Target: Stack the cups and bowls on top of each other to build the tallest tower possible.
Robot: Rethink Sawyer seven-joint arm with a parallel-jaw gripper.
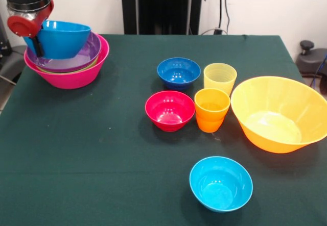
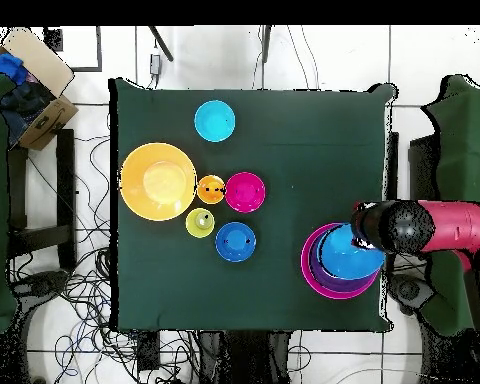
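The gripper [image 1: 36,42] pinches the sky blue bowl's [image 1: 64,38] rim, on the tower [image 1: 69,68] at the table's [image 1: 102,149] corner. Still loose: two cups [image 1: 217,96], big orange bowl [image 1: 278,114], three small bowls [image 1: 171,108].

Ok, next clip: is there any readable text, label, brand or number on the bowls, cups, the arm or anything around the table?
None that can be read.
Bowls, including the sky blue bowl at the claw, and cups such as the orange cup: plain, no print visible.
Arm: no marking legible.
Cardboard box beside the table: no lettering can be made out.
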